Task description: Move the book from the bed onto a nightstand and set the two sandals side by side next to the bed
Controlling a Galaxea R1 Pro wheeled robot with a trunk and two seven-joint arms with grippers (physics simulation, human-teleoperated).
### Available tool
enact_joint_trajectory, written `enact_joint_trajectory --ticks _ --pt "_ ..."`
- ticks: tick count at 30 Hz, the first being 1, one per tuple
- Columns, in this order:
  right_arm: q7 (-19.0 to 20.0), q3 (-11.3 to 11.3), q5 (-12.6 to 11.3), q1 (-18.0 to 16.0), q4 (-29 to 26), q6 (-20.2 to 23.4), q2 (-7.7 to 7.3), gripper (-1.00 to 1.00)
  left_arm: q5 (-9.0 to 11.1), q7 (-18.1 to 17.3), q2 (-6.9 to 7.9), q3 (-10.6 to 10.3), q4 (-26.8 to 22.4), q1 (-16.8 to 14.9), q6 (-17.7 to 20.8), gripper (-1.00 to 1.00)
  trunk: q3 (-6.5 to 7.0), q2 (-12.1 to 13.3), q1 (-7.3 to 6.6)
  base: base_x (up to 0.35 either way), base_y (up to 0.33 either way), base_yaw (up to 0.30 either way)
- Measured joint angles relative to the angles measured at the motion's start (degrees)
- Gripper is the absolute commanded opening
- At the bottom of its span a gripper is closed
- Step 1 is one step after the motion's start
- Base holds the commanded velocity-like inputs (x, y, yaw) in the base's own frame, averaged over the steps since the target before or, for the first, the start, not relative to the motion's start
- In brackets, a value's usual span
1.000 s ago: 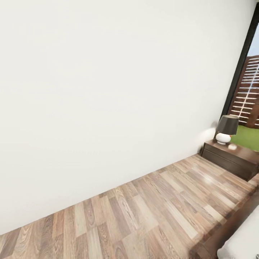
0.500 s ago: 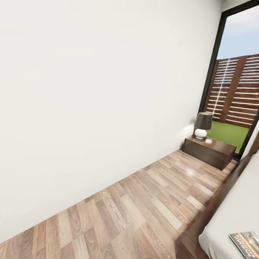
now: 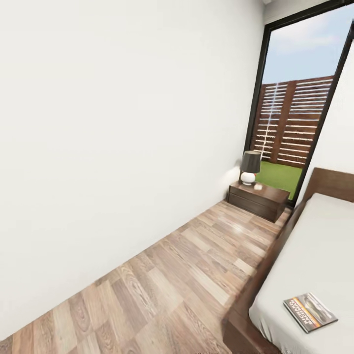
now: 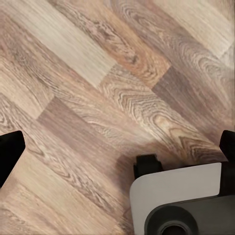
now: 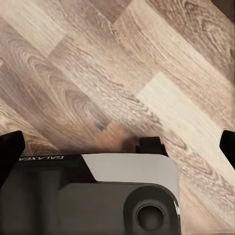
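So, quick rundown:
Left gripper [image 4: 117, 147]: fingers spread wide, holding nothing, plank floor [image 4: 98, 73] beyond it.
Right gripper [image 5: 117, 147]: same, wide apart, nothing held, floor past it.
Book [image 3: 309, 311]: flat on the bed [image 3: 314, 246], well away from both grippers.
Nightstand [image 3: 259, 199]: by the window [image 3: 295, 98], lamp [image 3: 250, 167] on top.

A plain white wall [image 3: 108, 123] is running along the wood-plank floor [image 3: 196, 265]. At the far end, a tall dark-framed window [image 3: 295, 103] is showing a slatted fence [image 3: 295, 123], grass [image 3: 280, 174] and bright sky.
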Motion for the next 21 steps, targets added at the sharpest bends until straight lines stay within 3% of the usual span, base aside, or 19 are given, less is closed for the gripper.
enact_joint_trajectory --ticks 21 --pt "0.81 -0.08 -0.08 0.00 0.00 -0.01 -0.04 1.00 0.00 -0.04 0.00 -0.19 0.00 0.00 0.00 1.00 0.00 0.00 0.00 0.000 0.000 -0.297"
